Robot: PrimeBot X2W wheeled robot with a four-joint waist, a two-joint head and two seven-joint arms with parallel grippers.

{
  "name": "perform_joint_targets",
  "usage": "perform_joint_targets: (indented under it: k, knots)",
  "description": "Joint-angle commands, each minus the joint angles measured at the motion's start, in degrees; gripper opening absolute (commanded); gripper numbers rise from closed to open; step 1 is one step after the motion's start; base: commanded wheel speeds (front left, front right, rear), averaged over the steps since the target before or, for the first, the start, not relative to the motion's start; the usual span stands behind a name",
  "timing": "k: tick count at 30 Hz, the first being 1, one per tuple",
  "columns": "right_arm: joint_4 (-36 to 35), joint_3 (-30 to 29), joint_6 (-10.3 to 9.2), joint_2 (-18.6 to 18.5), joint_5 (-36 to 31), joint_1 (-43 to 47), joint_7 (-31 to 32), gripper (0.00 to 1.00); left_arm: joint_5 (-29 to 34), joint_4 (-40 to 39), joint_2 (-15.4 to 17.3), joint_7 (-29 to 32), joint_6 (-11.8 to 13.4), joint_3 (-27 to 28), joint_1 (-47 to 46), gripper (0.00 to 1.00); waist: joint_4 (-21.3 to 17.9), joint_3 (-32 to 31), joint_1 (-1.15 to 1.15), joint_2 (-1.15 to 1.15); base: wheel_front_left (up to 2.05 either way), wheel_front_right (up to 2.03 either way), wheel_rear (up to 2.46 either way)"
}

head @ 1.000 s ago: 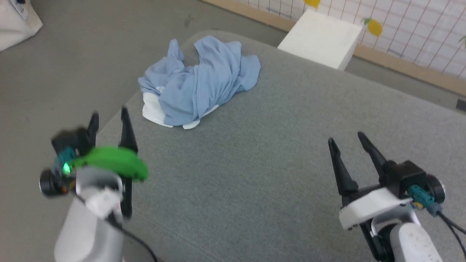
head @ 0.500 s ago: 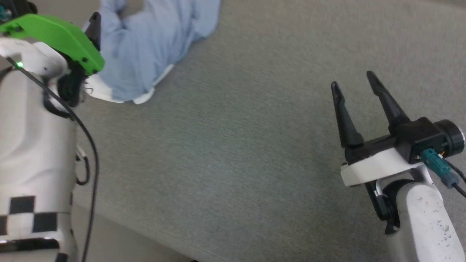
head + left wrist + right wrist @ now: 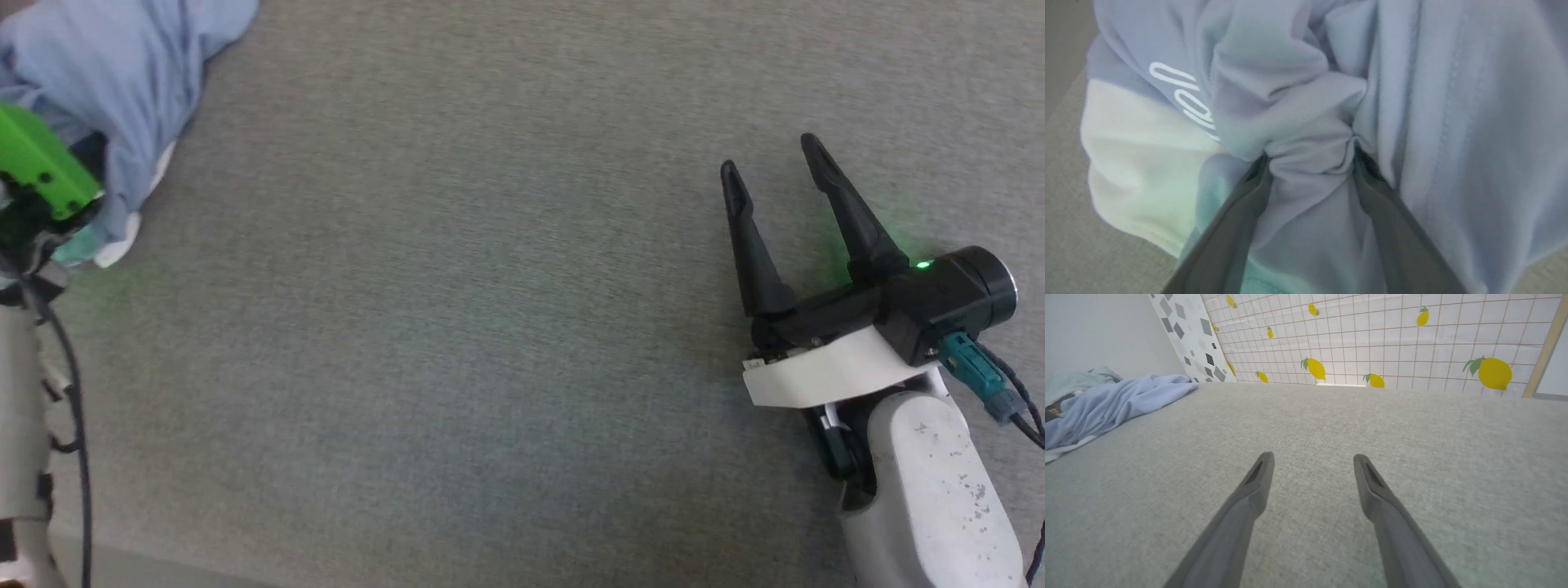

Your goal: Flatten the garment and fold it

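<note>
Grey fabric surface (image 3: 490,327), crumpled light blue garment (image 3: 1453,122), white panel (image 3: 1139,163), left hand (image 3: 1310,157) spread among folds, right hand (image 3: 767,155) spread.

Head cam: the garment (image 3: 122,73) is sitting way up at 10 o'clock on the padded surface (image 3: 490,327), bunched in a heap. The left gripper (image 3: 1308,157) is pushing into it from the 8 o'clock side, with a fold of cloth sitting between its two fingers. The right gripper (image 3: 767,155) is hanging at 3 o'clock, well apart from the garment, fingers pointing toward 12. Looking along those fingers, the garment is lying off at 10 o'clock and a wall (image 3: 1372,335) is standing behind the surface at 12.
</note>
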Motion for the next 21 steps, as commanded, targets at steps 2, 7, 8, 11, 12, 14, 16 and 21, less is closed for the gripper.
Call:
perform_joint_targets:
  k: [2, 7, 8, 11, 12, 14, 16, 21]
  knots:
    - [2.07, -0.65, -0.11, -0.47, 0.54, 0.63, -0.33, 1.0, -0.97, 0.05, -1.53, 1.25, -0.3, -1.01, 4.26, 0.0, -2.32, -1.34, 0.0, -0.01, 0.0, 0.0, 0.0]
    - [5.17, -0.15, -0.11, -0.31, 1.83, 1.53, -1.88, 1.0, 3.11, -4.04, 1.27, -10.04, -1.12, -0.22, 6.14, 0.0, -2.62, -9.11, 0.0, -0.01, 0.0, 0.0, 0.0]
    - [5.71, -0.11, -0.11, -0.29, 2.05, 1.86, -2.17, 1.0, 4.12, -4.69, 1.91, -12.22, -1.23, -0.21, 6.11, 0.0, -2.72, -10.7, 0.0, -0.01, 0.0, 0.0, 0.0]
    - [7.22, 0.08, -0.11, -0.24, 3.43, 3.2, -3.07, 1.0, 9.1, -6.92, 4.5, -21.88, -1.21, -0.72, 4.81, 0.0, -3.56, -16.0, 0.0, -0.01, 0.0, 0.0, 0.0]
    - [7.87, 0.11, -0.11, -0.23, 4.04, 3.65, -3.39, 1.0, 9.75, -7.47, 4.61, -24.37, -2.0, -1.06, 4.23, 0.0, -3.94, -17.91, 0.0, -0.01, 0.0, 0.0, 0.0]
    - [8.81, -0.09, -0.11, -0.22, 5.22, 4.77, -4.01, 1.0, 11.12, -8.95, 5.21, -28.72, -3.89, -2.0, 2.68, 0.0, -4.7, -21.14, 0.0, -0.01, 0.0, 0.0, 0.0]
    - [9.72, -0.51, -0.11, -0.22, 6.04, 6.17, -4.43, 1.0, 12.97, -10.38, 5.74, -32.42, -5.04, -3.27, 1.03, 0.0, -5.48, -24.1, 0.0, -0.01, 0.0, 0.0, 0.0]
    - [11.27, -1.27, -0.11, -0.21, 7.38, 9.6, -4.97, 1.0, 15.26, -13.13, 4.08, -37.84, -8.13, -7.4, -3.88, 0.0, -8.19, -30.1, 0.0, -0.01, 0.0, 0.0, 0.0]
